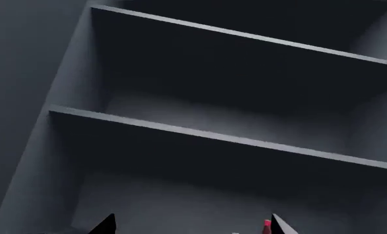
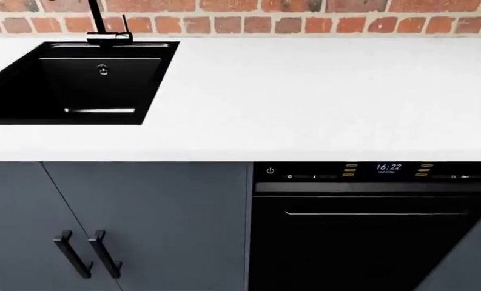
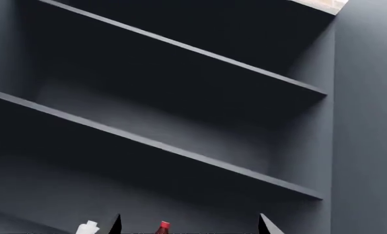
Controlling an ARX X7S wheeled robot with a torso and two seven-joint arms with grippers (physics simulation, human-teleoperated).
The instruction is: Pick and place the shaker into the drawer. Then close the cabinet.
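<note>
Black fingertips of the left end effector (image 1: 190, 225) are seen at the 6 o'clock edge of the left wrist view, spread wide with nothing between them; the right end effector (image 3: 188, 224) is likewise spread and empty in its own view. Both cameras are aimed at dark grey shelves (image 1: 232, 141) with plain undersides. A small red-capped bottle (image 3: 162, 227) and a white-capped one (image 3: 88, 227) are cut off at the 6 o'clock edge of the right wrist view; which, if either, is the shaker cannot be told.

In the head view neither arm is shown. A white bench (image 2: 305, 97) is seen with a black sink (image 2: 70, 85) at 10 o'clock, an oven (image 2: 370, 236) at 5 o'clock, and the cabinet (image 2: 143, 224) at 7 o'clock with its fronts flush. No open drawer is visible, so the task is judged barely begun: nothing is grasped, placed or closed.

Room over the bench is wide; the shelf edges and the sink rim are the limits to be minded.
</note>
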